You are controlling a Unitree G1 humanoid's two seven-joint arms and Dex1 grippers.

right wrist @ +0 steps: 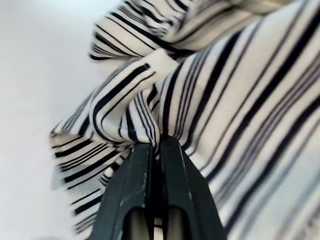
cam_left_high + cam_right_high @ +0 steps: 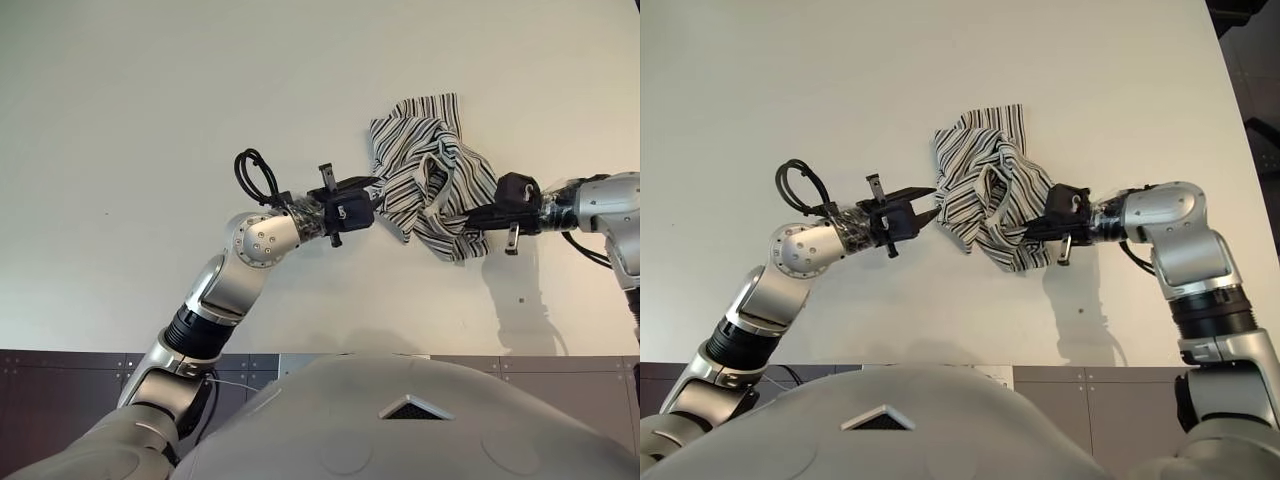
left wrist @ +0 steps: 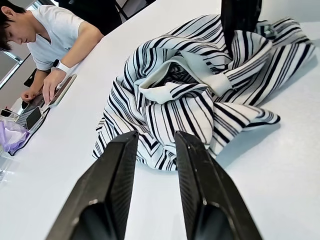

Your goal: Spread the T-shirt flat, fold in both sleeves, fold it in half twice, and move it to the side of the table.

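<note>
Crumpled black-and-white striped fabric T-shirt (image 2: 432, 165) heaped on the smooth white matte table (image 2: 150, 120), between both grippers.
Right gripper (image 1: 155, 144) pinched tight on a soft striped fold; left gripper (image 3: 156, 140) narrowly parted, its glossy black fingers (image 3: 197, 170) holding nothing, just beside the shirt's edge.

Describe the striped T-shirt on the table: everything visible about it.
The T-shirt is soft white cloth with black stripes of varied widths. It is crumpled in a bunched heap, not spread flat, and a plain white band shows among the folds. It lies on the white table between the two arms. The right gripper is shut on a fold at its right side. The left gripper is open at its left edge, holding nothing.
</note>
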